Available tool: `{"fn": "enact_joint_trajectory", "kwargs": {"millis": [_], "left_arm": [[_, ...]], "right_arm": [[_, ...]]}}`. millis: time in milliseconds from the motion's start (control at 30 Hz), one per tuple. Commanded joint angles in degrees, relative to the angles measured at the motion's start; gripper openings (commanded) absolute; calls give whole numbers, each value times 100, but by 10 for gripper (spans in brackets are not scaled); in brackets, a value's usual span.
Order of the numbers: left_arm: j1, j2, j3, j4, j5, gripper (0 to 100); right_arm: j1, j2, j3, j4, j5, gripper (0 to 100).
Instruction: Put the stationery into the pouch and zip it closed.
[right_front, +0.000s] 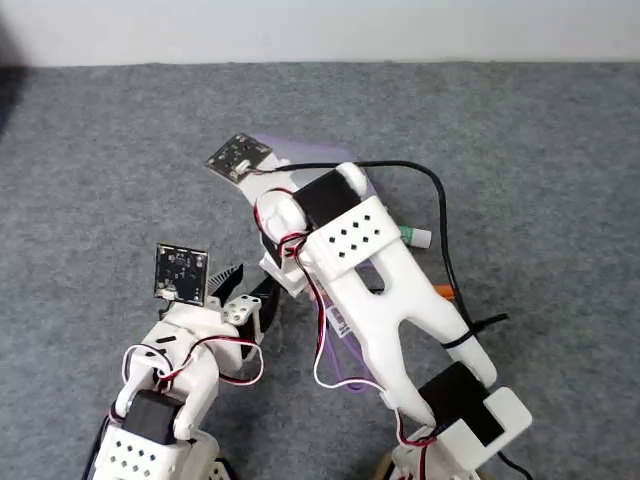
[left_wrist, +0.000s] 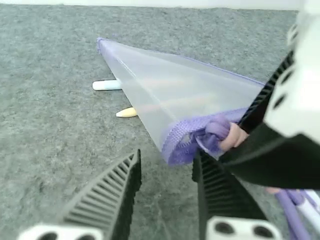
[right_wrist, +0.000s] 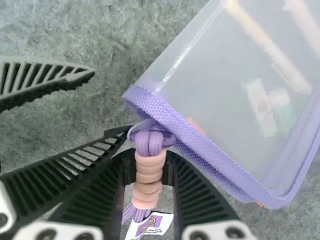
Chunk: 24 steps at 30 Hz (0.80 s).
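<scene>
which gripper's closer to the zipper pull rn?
Right. The right gripper is shut on the zipper pull at the pouch corner; the left gripper is open beside that corner, holding nothing.

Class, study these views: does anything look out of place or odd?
Yes. A pale blue pen and a yellow pen lie on the carpet, poking out past the tilted pouch, while the right claw grips its zipper pull.
</scene>
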Motion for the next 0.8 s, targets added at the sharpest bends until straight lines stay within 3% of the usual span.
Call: {"fn": "enact_joint_trajectory", "kwargs": {"millis": [0, 200, 467, 767], "left_arm": [[97, 9, -198, -141, 88, 163], [-185, 9, -75, -141, 97, 163], [-167, 9, 13, -141, 70, 164], [-167, -35, 391, -141, 70, 163]], "right_arm": [[-189, -312, -281, 66, 53, 8], [-259, -321, -290, 505, 53, 8], [-716, -558, -290, 514, 44, 8], [-734, -796, -273, 532, 44, 8]]}}
